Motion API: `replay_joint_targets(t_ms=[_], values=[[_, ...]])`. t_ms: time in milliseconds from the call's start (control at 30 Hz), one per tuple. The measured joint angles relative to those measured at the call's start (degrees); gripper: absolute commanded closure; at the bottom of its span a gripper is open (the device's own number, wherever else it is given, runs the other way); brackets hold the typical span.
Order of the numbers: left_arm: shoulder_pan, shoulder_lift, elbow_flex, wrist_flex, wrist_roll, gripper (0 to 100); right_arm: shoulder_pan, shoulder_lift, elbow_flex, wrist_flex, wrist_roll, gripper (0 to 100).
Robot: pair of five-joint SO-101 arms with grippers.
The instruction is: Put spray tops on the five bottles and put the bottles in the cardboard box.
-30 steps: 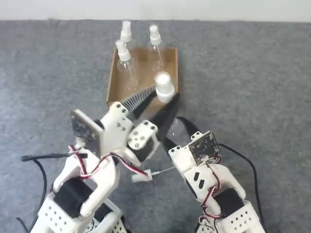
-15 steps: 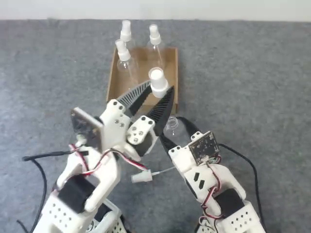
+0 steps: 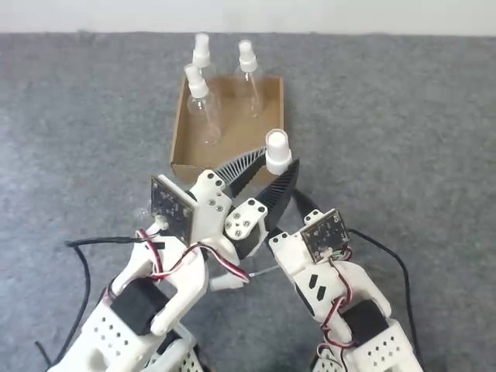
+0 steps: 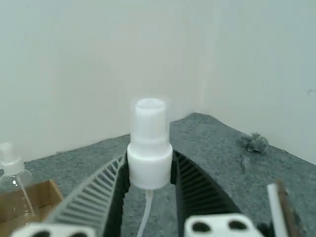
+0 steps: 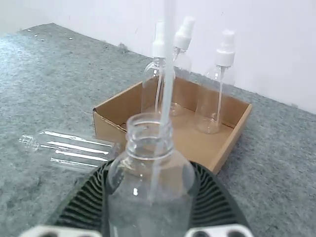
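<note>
Left gripper [image 3: 277, 163], spray top [image 3: 277, 147] clamped, swung from above cardboard box [image 3: 186, 139] interior to its near right corner; dip tube now through bottle [image 5: 150, 173] mouth.

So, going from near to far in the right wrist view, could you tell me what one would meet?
The open bottle in the right hand → cardboard box → capped bottles standing in it → wall.
</note>
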Motion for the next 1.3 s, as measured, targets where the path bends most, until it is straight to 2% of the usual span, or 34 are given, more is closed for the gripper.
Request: replay_joint_targets(t_ms=[200, 700, 933, 1300], values=[[0.18, 0.00, 1.41, 2.73, 0.00, 99, 2.37, 0.00, 0.00, 0.00, 0.00, 98.0], [-0.09, 0.00, 5.45, 2.73, -0.09, 98, 2.55, 0.00, 0.00, 0.00, 0.00, 98.0], [-0.09, 0.00, 5.54, 2.73, -0.09, 85, 2.55, 0.00, 0.00, 0.00, 0.00, 98.0], [-4.84, 0.00, 6.68, 2.73, 0.00, 79, 2.81, 0.00, 0.00, 0.00, 0.00, 98.0]])
